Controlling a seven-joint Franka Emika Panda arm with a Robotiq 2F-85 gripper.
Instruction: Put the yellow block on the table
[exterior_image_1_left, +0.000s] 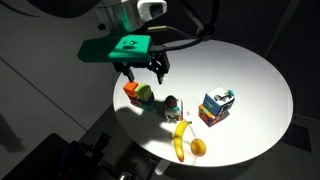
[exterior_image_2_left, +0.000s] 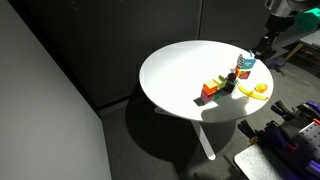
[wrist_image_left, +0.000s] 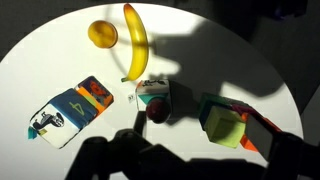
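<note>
The yellow block (wrist_image_left: 225, 125) is pale and greenish. It rests on a small cluster of green, red and orange blocks (wrist_image_left: 255, 128) on the round white table (wrist_image_left: 200, 60). In an exterior view the yellow block (exterior_image_1_left: 146, 94) sits beside an orange block (exterior_image_1_left: 130, 90) near the table's edge (exterior_image_1_left: 270, 70). My gripper (exterior_image_1_left: 143, 72) hangs well above these blocks, open and empty. In the wrist view its fingers are dark shapes along the bottom edge (wrist_image_left: 190, 165), apart from the block. In an exterior view the block cluster (exterior_image_2_left: 212, 88) is small and the gripper is hard to make out.
A small picture cube with a dark red ball (wrist_image_left: 155, 100) stands next to the blocks. A banana (wrist_image_left: 135, 40) and an orange (wrist_image_left: 102, 34) lie further out. Two stacked picture cubes stand to one side. The floor beyond the table edge is dark.
</note>
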